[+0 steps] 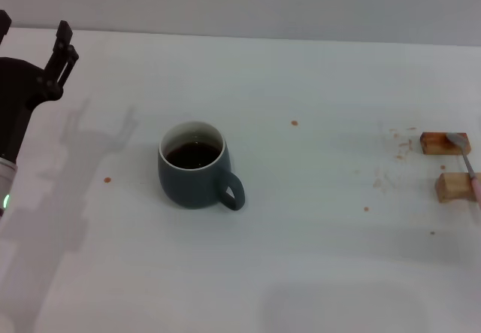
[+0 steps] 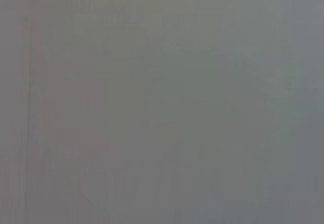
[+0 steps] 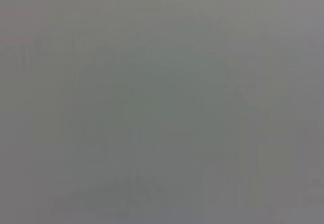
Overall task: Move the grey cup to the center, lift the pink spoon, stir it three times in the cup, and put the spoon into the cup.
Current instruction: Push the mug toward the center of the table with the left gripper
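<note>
Blue-grey cup (image 1: 194, 177) of dark brown liquid, white table (image 1: 316, 258).

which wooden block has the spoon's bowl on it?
The far block, behind the near block: the pink spoon rests its metal bowl there, while its neck crosses the near one.

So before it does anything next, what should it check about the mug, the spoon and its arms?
1. Grey cup upright, dark liquid inside: ok.
2. Cup at the centre: not ok, it sits left of the middle.
3. Pink spoon reachable: ok, lying across two small blocks at the right edge, partly cut off.
4. Left tool open, off the cup: ok, raised at far left.
5. Right tool in view: not ok, it is out of view.
</note>
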Controlling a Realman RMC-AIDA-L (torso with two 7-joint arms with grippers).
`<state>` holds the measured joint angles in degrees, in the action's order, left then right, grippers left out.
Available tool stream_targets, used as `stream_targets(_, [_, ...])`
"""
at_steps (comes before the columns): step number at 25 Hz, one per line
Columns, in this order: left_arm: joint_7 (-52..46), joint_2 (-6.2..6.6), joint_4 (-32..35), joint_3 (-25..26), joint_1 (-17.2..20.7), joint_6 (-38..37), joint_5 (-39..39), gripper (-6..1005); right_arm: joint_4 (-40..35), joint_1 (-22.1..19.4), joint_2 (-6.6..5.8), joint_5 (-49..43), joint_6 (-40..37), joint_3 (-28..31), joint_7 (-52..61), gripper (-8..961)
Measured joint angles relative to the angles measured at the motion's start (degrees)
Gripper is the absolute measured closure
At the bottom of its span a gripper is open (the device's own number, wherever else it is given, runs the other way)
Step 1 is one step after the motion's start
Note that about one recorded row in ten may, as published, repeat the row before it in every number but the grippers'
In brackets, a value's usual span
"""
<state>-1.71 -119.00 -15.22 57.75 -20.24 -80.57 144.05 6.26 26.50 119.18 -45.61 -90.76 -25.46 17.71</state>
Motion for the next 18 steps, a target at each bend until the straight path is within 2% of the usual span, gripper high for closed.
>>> stream_targets(5, [3.99,0.0,-0.17,-0.03,-0.01,2.56,-0.01,170,-0.68,-0.81,-0.03,0.05,2.72,0.07,-0.02,322])
stream_targets(18, [4.34,0.25,-0.52,-1.4,-0.78,8.14,0.28,171,-3.1,-2.28,-0.03,0.09,5.83,0.12,-0.17,322])
